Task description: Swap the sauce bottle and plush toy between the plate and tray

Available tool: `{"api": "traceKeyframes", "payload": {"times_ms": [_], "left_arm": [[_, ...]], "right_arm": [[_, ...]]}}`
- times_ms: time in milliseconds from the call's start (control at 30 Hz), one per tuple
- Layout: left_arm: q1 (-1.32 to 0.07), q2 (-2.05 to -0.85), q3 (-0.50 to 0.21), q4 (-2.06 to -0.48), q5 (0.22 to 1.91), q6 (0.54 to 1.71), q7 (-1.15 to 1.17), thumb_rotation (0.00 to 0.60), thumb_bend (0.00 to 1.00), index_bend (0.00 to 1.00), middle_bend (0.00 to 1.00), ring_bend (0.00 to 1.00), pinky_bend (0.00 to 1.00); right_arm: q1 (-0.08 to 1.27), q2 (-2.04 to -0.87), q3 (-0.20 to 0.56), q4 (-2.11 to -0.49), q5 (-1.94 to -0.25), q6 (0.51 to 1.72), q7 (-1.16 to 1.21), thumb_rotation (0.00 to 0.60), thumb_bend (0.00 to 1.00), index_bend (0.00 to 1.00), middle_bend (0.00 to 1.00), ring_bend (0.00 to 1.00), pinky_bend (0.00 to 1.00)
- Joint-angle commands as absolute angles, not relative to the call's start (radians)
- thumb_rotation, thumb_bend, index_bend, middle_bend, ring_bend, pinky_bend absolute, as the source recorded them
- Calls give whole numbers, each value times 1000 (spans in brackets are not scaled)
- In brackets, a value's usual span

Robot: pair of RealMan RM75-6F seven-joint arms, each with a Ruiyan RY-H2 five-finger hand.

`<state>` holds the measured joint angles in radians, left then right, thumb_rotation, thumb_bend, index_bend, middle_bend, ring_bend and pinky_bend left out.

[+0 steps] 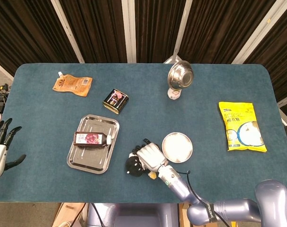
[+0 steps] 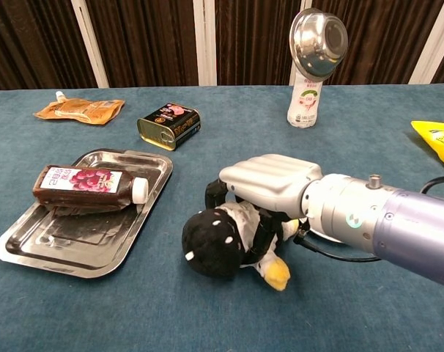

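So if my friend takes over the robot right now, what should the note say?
Right hand: wrapped around the plush toy, which lies on the table between tray and plate.
Left hand: open, off at the table's left edge, holding nothing.
Sauce bottle: lying in the tray.
Plate: nothing on it.
Done: toy is gripped, no swap finished yet.
Left: bottle onto the plate, toy into the tray.
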<state>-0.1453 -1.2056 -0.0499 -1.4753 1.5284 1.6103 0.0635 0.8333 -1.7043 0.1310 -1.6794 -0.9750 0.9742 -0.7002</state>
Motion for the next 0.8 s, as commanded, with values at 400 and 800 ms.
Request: {"api": "traceKeyframes", "payload": {"times_ms": [400,800], "left_arm": [[-138,-1209,-59,-1472,1539,1611,58,600,180,201,0,0,100],[-132,-1223,-62,-1473,1550,1616,93,600,180,201,0,0,100]], "right_arm": [[789,-1488,223,-1842,-965,1083,-642,600,290,446,563,604,221],[791,-1392,137,-1755,-905,954,-617,600,219,272,364,334,16]]}}
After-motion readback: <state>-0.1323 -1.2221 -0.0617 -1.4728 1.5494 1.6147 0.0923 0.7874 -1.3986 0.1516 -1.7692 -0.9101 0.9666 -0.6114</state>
